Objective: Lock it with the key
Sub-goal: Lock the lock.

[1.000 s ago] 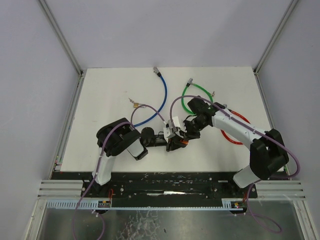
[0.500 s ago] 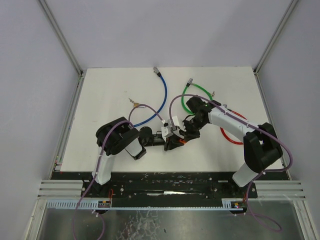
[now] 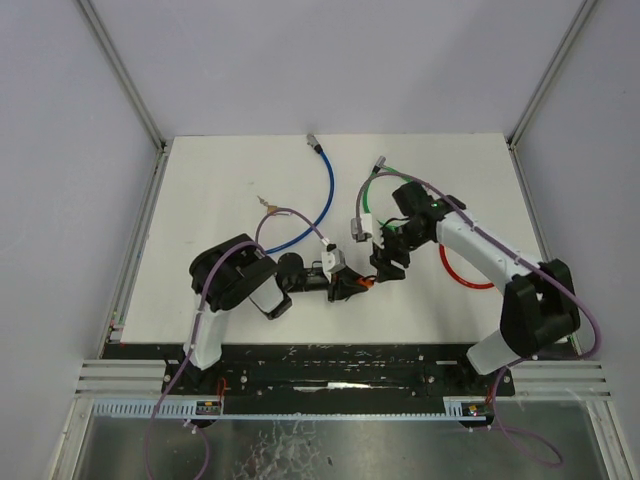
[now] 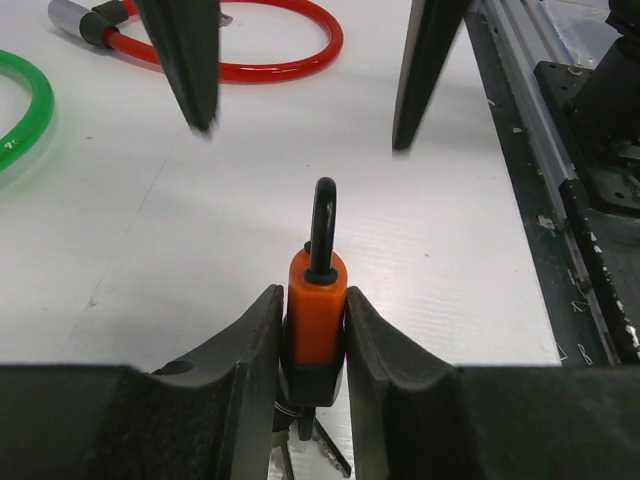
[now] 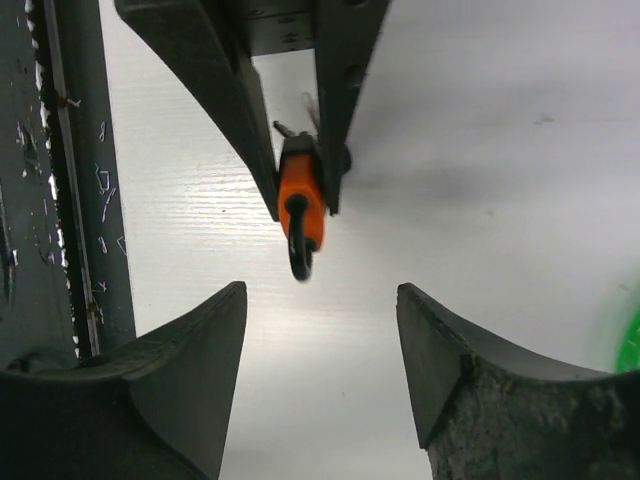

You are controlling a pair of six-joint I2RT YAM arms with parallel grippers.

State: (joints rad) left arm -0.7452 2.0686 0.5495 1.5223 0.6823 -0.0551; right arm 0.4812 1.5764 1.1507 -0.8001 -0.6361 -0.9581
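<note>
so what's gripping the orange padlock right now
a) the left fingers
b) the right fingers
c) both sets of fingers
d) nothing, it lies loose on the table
a, the left fingers press on both sides of the orange padlock, while the right fingers stand open and apart from it

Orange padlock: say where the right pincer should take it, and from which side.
Probably the black shackle: it juts free of the orange padlock, whose sides the left pincer clamps. Come head-on from the shackle end, where the open right pincer faces it.
</note>
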